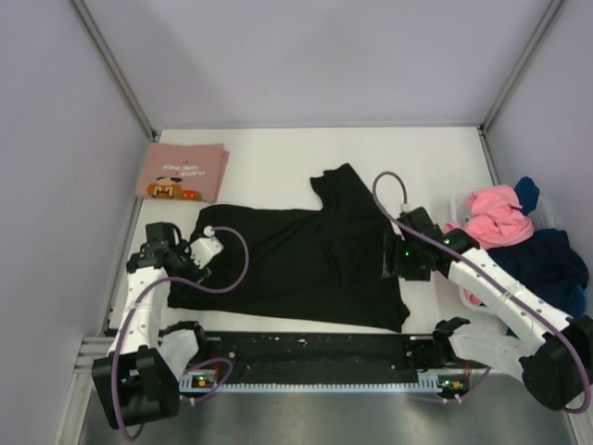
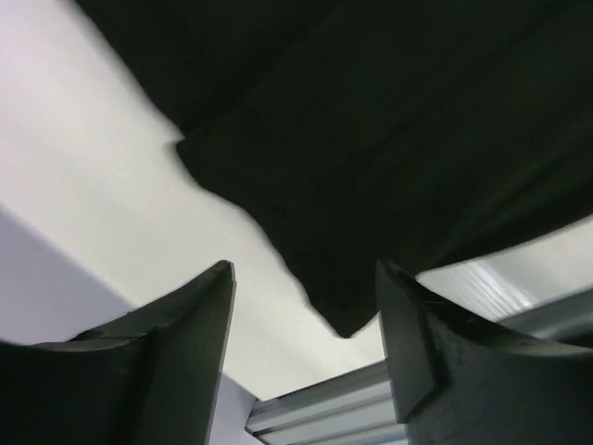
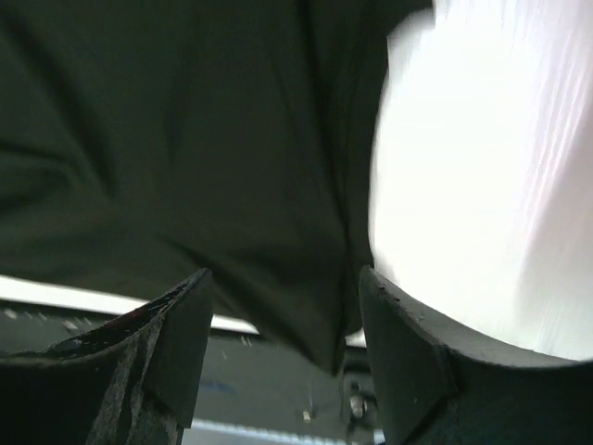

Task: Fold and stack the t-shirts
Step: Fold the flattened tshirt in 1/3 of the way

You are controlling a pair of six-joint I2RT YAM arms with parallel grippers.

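A black t-shirt (image 1: 306, 255) lies spread on the white table (image 1: 278, 158), one sleeve pointing to the back. It shows plain black here. My left gripper (image 1: 192, 264) is open and empty at the shirt's left edge; the left wrist view shows a black cloth corner (image 2: 352, 311) between the open fingers (image 2: 422, 334). My right gripper (image 1: 397, 262) is open and empty at the shirt's right edge; the right wrist view shows the shirt's corner (image 3: 315, 315) between its fingers. A folded pink t-shirt with a cartoon print (image 1: 182, 172) lies at the back left.
A clear bin (image 1: 460, 209) at the right holds a heap of pink (image 1: 496, 215), blue (image 1: 527, 193) and navy (image 1: 547, 260) t-shirts. The black rail (image 1: 315, 352) with the arm bases runs along the near edge. Grey walls close in the left, back and right.
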